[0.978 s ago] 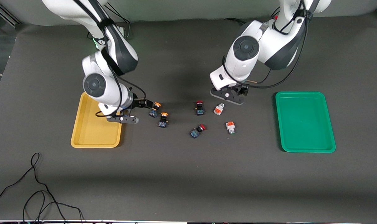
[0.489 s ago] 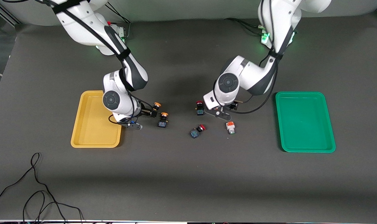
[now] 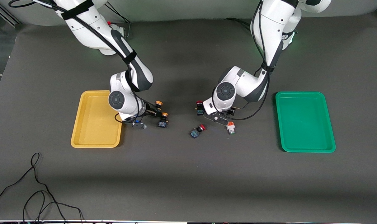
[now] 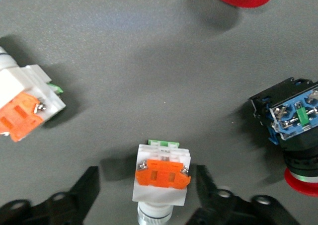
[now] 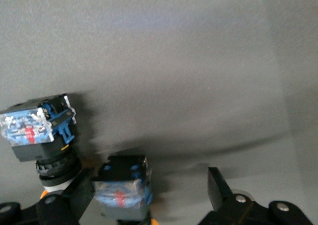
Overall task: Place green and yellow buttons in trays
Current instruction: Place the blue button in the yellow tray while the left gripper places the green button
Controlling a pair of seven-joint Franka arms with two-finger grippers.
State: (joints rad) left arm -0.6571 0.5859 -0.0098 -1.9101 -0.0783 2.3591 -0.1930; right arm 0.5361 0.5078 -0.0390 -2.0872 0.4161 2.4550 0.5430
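Down at table level, the left gripper (image 4: pixel 149 190) stands with its two black fingers (image 4: pixel 82 187) spread wide on either side of a white-bodied button (image 4: pixel 161 178) with an orange block, neither finger touching it; the button lies on the dark mat (image 3: pixel 188 174) between them. Just beside the gripper lies the second white button (image 3: pixel 230 127), and the left wrist view shows it (image 4: pixel 25 103) well clear of the fingers. A red-capped switch (image 3: pixel 200 108) sits close at the gripper's other flank, toward the right arm's end of the table, and another red-capped switch (image 3: pixel 197 131) lies near the gripper, closer to the front camera.

Across the table, the right gripper (image 5: pixel 149 195) is likewise low over the mat, its fingers (image 5: pixel 221 190) held well apart around one blue-and-black yellow-capped button (image 5: pixel 121 187); one finger looks to be against the button's side, the other stands clear of it. The second yellow-capped button (image 5: pixel 39 130) lies just outside that gripper's fingers; in the front view the two orange caps (image 3: pixel 158 103) (image 3: pixel 165 114) show at the gripper's tip.

The yellow tray (image 3: pixel 82 137) lies right beside the right gripper's wrist, toward the right arm's end of the table, with no button in it. The green tray (image 3: pixel 305 147) lies well apart from the left gripper, toward the left arm's end, also holding no button.
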